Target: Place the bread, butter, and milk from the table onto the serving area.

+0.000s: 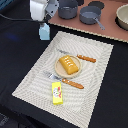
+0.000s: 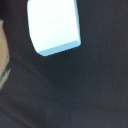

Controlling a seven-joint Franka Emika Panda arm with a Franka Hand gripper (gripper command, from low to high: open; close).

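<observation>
Bread on plate, butter on placemat.

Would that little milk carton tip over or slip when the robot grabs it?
The milk looks narrow and taller than wide, so a sideways nudge could probably tip it. Its flat, boxy sides should suit a squeeze, though the smooth pale surface may be somewhat slippery. It stands on the dark table, off the placemat.

Simulated dining table: placemat, pots

Worktop dark, near black, matte, filling most of exterior view; pinkish-brown board along far edge carrying grey pots and a pale bowl; lighting even, soft shadows; no walls visible.
</observation>
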